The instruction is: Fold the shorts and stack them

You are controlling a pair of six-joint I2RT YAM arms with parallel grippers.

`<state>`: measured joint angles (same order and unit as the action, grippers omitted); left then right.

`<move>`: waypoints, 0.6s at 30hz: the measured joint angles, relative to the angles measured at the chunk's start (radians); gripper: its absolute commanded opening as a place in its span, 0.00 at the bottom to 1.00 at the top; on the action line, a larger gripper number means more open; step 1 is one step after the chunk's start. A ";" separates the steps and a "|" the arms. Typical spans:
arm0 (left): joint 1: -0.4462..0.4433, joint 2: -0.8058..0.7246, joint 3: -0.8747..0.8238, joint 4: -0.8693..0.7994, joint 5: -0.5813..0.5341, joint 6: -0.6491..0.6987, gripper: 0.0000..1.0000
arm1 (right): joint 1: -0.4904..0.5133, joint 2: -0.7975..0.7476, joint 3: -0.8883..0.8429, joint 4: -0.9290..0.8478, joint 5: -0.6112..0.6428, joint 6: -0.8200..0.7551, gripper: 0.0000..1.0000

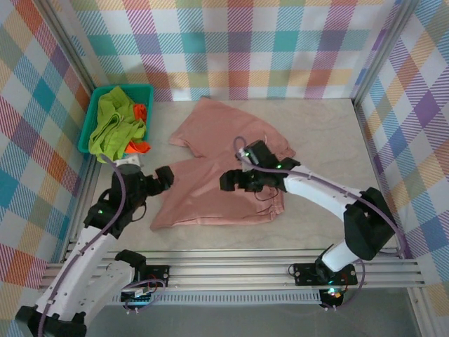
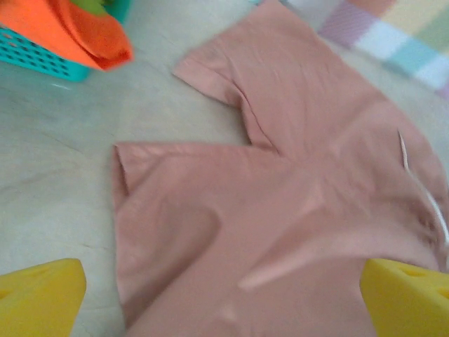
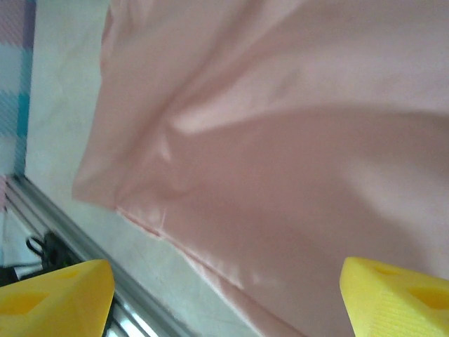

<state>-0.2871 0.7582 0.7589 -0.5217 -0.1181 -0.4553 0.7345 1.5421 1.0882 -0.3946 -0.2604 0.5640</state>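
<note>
The dusty pink shorts point(image 1: 217, 175) lie spread flat across the middle of the table, legs pointing left. My left gripper point(image 1: 163, 178) hovers at the near leg's left edge, and its yellow fingers point(image 2: 38, 298) stand wide open over the pink cloth point(image 2: 280, 182), holding nothing. My right gripper point(image 1: 230, 181) hangs over the middle of the shorts. It is open too, with its fingertips point(image 3: 396, 295) apart above the pink fabric point(image 3: 280, 140) and its hem. The lime green shorts point(image 1: 114, 125) and the bright orange shorts point(image 1: 139, 130) sit in the basket; the orange shorts point(image 2: 77, 31) hang over its rim.
The teal mesh basket point(image 1: 144, 91) stands at the back left against the plaid wall; its teal mesh point(image 2: 35, 57) shows in the left wrist view. An aluminium rail point(image 3: 70, 239) runs along the table's near edge, close to the hem. Bare tabletop point(image 1: 330, 133) lies at the right.
</note>
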 measured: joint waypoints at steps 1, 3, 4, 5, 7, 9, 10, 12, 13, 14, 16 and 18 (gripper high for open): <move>0.034 0.016 0.008 0.000 0.024 -0.003 1.00 | 0.019 0.013 0.000 0.000 0.010 0.001 0.84; 0.090 0.078 0.014 0.006 0.088 -0.023 1.00 | 0.041 0.051 -0.012 0.005 0.019 0.008 0.84; 0.101 0.107 0.014 0.008 0.112 -0.030 1.00 | 0.042 0.064 -0.028 0.009 0.026 0.016 0.84; 0.109 0.148 0.014 0.013 0.138 -0.040 1.00 | 0.039 0.074 -0.054 0.011 0.034 0.024 0.84; 0.114 0.209 0.008 0.035 0.180 -0.055 1.00 | 0.037 0.085 -0.106 0.005 0.046 0.037 0.85; 0.114 0.251 -0.006 0.067 0.214 -0.071 1.00 | 0.035 0.092 -0.161 -0.011 0.060 0.055 0.85; 0.114 0.264 -0.013 0.083 0.224 -0.078 1.00 | 0.033 0.092 -0.181 -0.016 0.063 0.061 0.85; 0.114 0.294 -0.024 0.122 0.247 -0.089 1.00 | 0.029 0.083 -0.209 -0.015 0.063 0.076 0.85; 0.114 0.307 -0.026 0.137 0.255 -0.093 1.00 | 0.026 0.071 -0.216 -0.010 0.062 0.082 0.85; 0.114 0.322 -0.030 0.162 0.263 -0.100 1.00 | 0.022 0.059 -0.229 -0.008 0.063 0.087 0.85; 0.114 0.354 -0.031 0.203 0.277 -0.109 1.00 | 0.011 0.032 -0.262 -0.008 0.061 0.091 0.85; 0.109 0.395 -0.031 0.249 0.287 -0.114 1.00 | -0.008 -0.003 -0.294 -0.013 0.061 0.095 0.85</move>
<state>-0.1783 1.1530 0.7277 -0.2726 0.1692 -0.5690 0.7269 1.5391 0.7937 -0.4072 -0.1989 0.6594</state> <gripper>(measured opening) 0.999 0.848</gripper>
